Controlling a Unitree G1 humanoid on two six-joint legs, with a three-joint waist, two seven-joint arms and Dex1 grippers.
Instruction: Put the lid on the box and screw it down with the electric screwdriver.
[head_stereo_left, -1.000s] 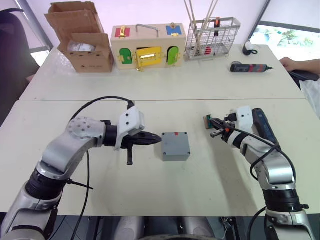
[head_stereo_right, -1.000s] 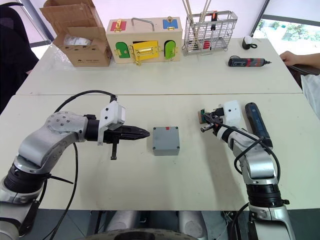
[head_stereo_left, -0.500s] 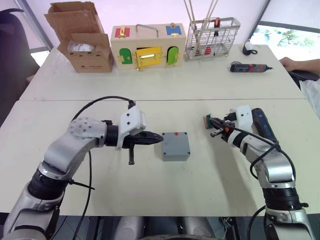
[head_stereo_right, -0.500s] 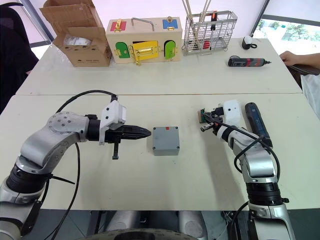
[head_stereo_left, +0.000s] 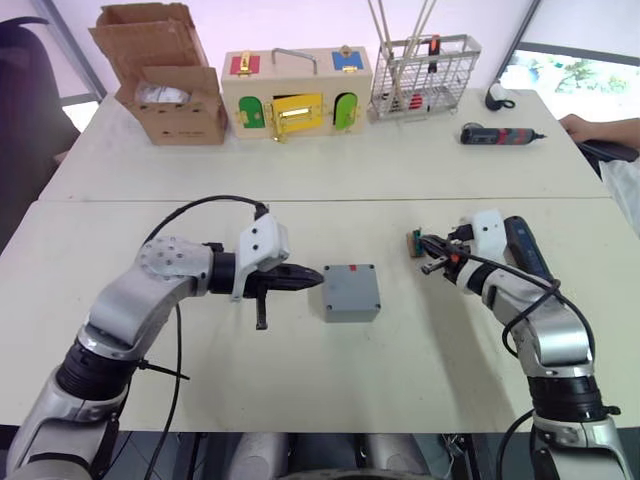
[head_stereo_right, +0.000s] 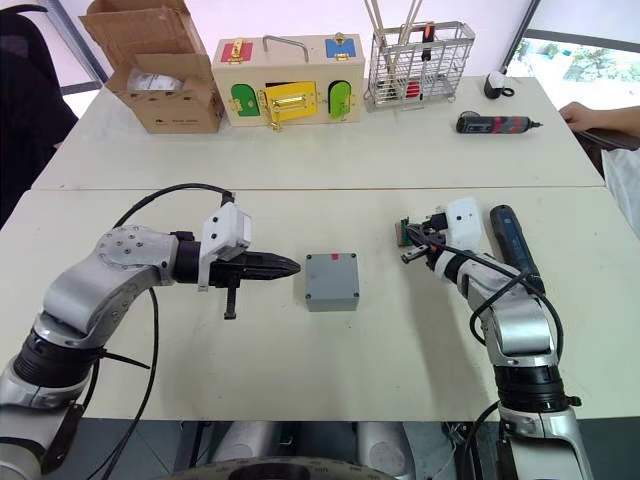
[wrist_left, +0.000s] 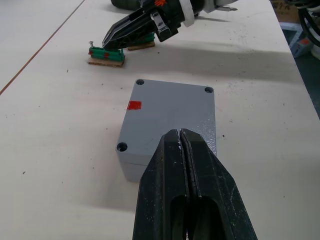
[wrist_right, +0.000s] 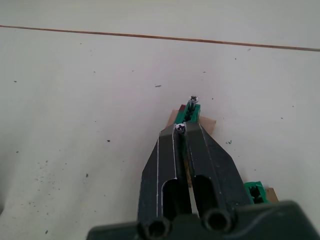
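Note:
The grey box (head_stereo_left: 351, 292) sits mid-table with the lid (wrist_left: 170, 112) lying flat on top; the lid shows open corner holes and a small red mark. My left gripper (head_stereo_left: 320, 277) is shut and empty, with its tips just left of the box at lid height. My right gripper (wrist_right: 181, 129) is shut on a small screw (wrist_right: 180, 128), right at a green screw holder (wrist_right: 193, 110) that carries another upright screw. The electric screwdriver (head_stereo_left: 527, 250) lies on the table beside my right forearm, partly hidden by it.
Along the far table stand a cardboard box (head_stereo_left: 165, 85), a wooden box with coloured doors (head_stereo_left: 297, 92) and a wire rack (head_stereo_left: 425, 72). A small black-and-red screwdriver (head_stereo_left: 500, 134) lies there too. A person's hand (head_stereo_left: 590, 128) rests at the far right edge.

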